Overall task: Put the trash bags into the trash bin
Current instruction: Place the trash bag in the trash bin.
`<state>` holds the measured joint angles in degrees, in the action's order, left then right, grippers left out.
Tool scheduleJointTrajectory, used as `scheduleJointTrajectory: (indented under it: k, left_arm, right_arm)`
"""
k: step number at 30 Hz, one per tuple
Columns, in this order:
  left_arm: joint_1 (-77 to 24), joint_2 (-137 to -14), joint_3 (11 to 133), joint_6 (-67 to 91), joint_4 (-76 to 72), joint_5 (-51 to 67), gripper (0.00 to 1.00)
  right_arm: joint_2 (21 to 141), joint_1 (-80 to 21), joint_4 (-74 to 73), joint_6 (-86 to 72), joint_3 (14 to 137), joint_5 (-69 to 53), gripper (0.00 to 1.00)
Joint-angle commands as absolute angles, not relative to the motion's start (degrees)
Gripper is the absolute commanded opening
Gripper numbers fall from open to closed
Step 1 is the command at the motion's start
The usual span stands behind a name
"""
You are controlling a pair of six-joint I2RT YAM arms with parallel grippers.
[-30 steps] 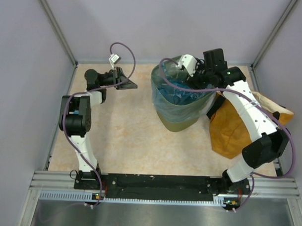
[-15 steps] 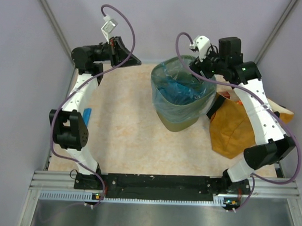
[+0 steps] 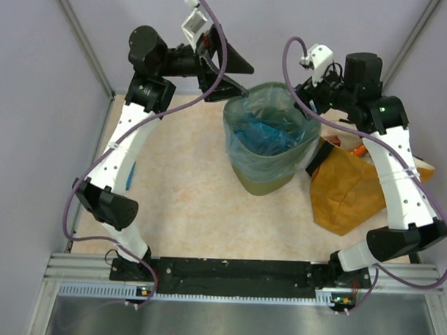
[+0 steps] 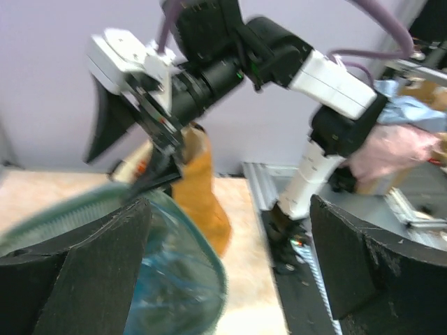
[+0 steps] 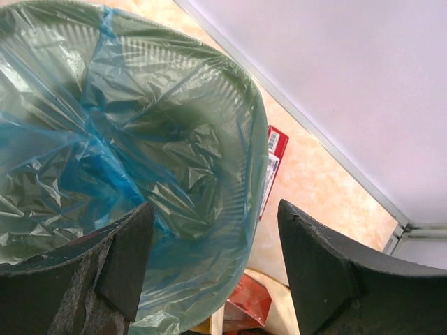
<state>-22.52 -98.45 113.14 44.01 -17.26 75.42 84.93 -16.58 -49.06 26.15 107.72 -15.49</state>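
Left claw [image 3: 235, 74]: fingers spread wide, nothing between them. It hangs in the air at the far-left side of the olive-green wire-mesh wastebasket [image 3: 267, 185]. In my left wrist view the basket's rim sits just below my left finger; I cannot tell whether the two touch.

Right claw [image 5: 213, 209]: fingers well apart, gripping nothing. It hangs over the mouth of the wastebasket from the far-right side and looks down into it. I see no contact with the rim or the film.

Task item: the big crinkly translucent light-blue plastic sack [image 3: 265, 132] lies inside the wastebasket. Its film is draped over the rim and down the outer wall, and more blue film is bunched in the middle.

Surroundings: the wastebasket stands upright on the beige worktop [image 3: 186, 195]. A mustard-orange sack [image 3: 347, 194] lies against its right side. A flat red rectangular box [image 5: 269, 167] lies just to the right of the basket.
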Motion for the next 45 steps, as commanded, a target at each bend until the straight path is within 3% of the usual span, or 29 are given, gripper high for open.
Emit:
scheduleJointTrajectory:
  k: [1, 5, 10, 21, 31, 45]
  left_arm:
    - [-23.2, -103.6, 128.3, 20.2, 13.4, 66.4, 0.98]
    - [-24.9, -111.2, 143.9, 0.5, 38.8, 55.2, 0.98]
    - [-32.3, -112.7, 140.2, -25.6, 52.5, 31.9, 0.99]
    - [-41.0, -121.5, 141.2, -33.6, 60.2, 12.2, 0.98]
    - [-41.7, -127.2, 142.1, -36.2, 66.8, 8.2, 0.98]
    - [-42.5, -130.2, 138.8, -36.4, 63.9, 10.6, 0.98]
  right_arm:
    - [82.5, -15.7, -47.5, 23.7, 111.2, -15.7, 0.71]
    - [81.2, -14.7, -47.5, 23.1, 111.8, -14.1, 0.71]
    - [79.3, -13.2, -47.5, 22.5, 110.9, -11.7, 0.72]
    - [74.3, -11.2, -46.4, 18.5, 101.3, -8.7, 0.72]
    - [74.8, -9.2, -41.7, 13.9, 94.6, -9.0, 0.71]
    - [71.5, -3.8, -38.8, 12.9, 89.7, -12.0, 0.71]
